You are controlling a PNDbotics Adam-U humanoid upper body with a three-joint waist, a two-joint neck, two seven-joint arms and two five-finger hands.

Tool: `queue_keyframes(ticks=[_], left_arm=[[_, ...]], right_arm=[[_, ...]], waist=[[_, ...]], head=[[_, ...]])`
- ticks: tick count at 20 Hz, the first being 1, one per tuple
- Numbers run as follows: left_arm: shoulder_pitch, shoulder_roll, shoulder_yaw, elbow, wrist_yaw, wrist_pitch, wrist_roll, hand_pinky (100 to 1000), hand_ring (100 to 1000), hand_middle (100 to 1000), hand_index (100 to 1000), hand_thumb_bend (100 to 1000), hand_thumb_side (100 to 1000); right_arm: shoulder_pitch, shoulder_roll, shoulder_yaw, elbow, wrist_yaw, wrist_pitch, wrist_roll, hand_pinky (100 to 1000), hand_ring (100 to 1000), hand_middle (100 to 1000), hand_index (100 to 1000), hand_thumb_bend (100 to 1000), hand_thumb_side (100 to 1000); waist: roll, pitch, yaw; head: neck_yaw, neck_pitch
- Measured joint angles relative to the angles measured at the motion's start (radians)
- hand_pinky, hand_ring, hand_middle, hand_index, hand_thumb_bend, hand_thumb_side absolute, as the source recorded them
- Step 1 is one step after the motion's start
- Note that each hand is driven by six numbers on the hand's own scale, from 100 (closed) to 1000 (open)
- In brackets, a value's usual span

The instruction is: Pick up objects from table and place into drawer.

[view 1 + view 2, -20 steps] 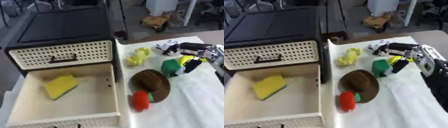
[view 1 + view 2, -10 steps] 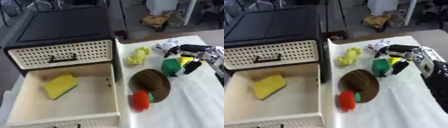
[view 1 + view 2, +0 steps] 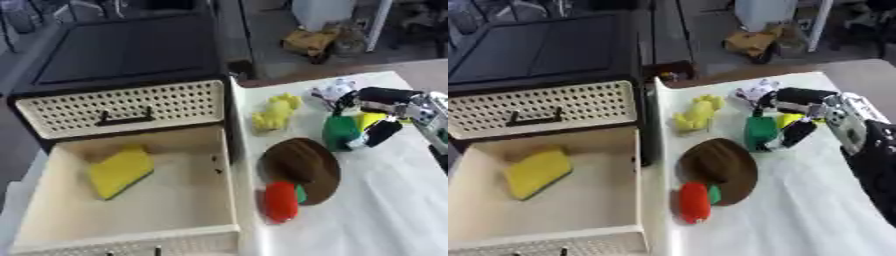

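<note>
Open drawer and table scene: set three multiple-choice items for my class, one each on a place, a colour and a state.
1. Where is the yellow sponge?
A. inside the drawer
B. on the white table
C. in the hand

2. What colour is the block at the right hand?
A. blue
B. green
C. orange

3. How is the lower drawer?
A. shut
B. removed
C. pulled open

Answers: 1 A, it lies on the drawer floor; 2 B, the block is plainly green; 3 C, its inside shows.
</note>
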State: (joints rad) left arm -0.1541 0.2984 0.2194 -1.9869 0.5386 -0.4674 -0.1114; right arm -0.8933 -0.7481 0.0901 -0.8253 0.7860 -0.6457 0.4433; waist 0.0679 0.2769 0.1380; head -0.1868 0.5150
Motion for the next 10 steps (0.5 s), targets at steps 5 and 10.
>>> queue_keyframes(ticks=[5, 10], left_arm=[[0.0, 0.0, 0.0, 0.0, -0.002, 0.001, 0.0, 556, 637, 730, 996, 100, 1000], [0.0, 0.0, 0.003, 0.0, -0.002, 0.002, 0.001, 557, 637, 730, 995, 100, 1000]], right_arm=[[0.0, 0.0, -0.008, 0.011, 0.008, -0.005, -0.023, 765, 850, 571, 630, 471, 437], [0.0, 0.0, -0.011, 0.018, 0.006, -0.001, -0.045, 749, 832, 536, 586, 438, 458]], waist=[[0.0, 0.0, 0.0], [0.0, 0.0, -0.001]], head=[[0.0, 0.0], [0.001, 0.0]])
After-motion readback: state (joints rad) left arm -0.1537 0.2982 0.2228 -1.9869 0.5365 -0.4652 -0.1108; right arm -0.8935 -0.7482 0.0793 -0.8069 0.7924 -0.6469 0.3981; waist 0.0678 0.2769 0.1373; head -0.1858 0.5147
